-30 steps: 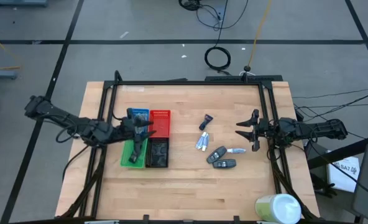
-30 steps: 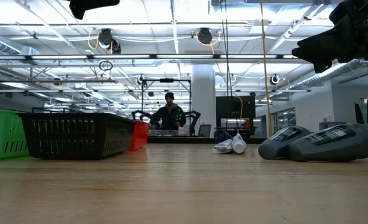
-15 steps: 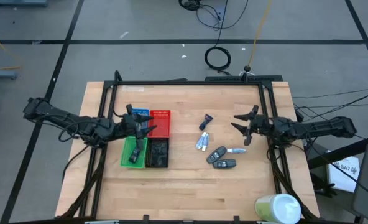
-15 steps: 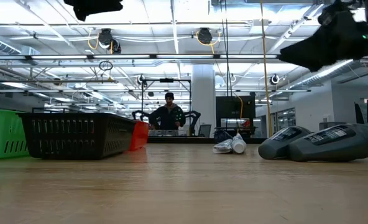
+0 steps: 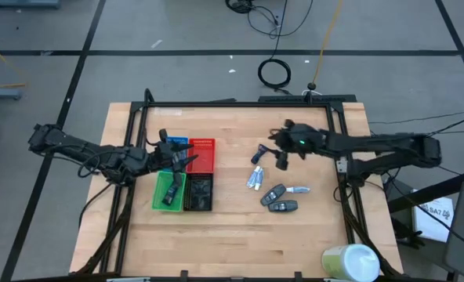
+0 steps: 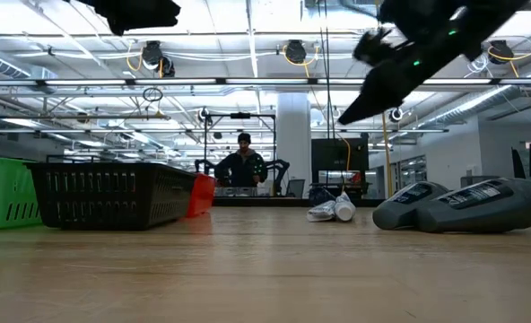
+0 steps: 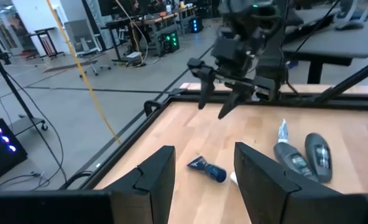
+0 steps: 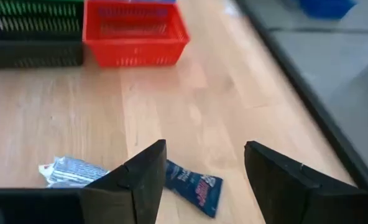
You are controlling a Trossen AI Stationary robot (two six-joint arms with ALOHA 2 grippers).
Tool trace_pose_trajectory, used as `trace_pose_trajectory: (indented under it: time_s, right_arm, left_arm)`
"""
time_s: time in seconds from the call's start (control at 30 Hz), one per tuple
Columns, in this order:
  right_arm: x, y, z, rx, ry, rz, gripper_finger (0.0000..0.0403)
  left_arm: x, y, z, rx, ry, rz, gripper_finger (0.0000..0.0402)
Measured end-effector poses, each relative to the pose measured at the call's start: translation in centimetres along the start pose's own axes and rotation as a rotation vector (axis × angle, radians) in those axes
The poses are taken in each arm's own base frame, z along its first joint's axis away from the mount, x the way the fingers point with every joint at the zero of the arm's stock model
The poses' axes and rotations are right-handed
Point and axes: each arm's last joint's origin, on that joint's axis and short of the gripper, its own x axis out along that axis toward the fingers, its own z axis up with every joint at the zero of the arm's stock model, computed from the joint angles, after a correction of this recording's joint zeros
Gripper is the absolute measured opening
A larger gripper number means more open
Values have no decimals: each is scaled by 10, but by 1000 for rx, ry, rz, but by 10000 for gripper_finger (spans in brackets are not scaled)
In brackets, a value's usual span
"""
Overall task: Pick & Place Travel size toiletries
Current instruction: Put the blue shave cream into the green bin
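I've swung the right gripper [image 5: 280, 156] in from the bench edge, jaws open, empty, now over the dark blue tube [image 5: 259, 153]; left gripper [image 5: 186, 162] jaws open above the trays [image 5: 203, 155]

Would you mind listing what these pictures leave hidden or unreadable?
- High view: contents of the green tray and black tray are dark shapes, too small to identify.
- High view: blue tray is largely covered by the left gripper.
- Right wrist view: blue tube label is blurred, partly behind the right gripper.
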Motion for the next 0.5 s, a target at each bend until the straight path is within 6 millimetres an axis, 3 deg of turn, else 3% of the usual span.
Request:
trace_pose_trajectory:
  time_s: [0.27, 0.5]
  right_arm:
    - [55, -18, -11, 11, 144, 215, 207]
    - [84, -21, -30, 10, 199, 224, 209]
  left_arm:
    - [2, 3, -1, -1, 10, 18, 161]
    - [2, 3, -1, -2, 9, 17, 161]
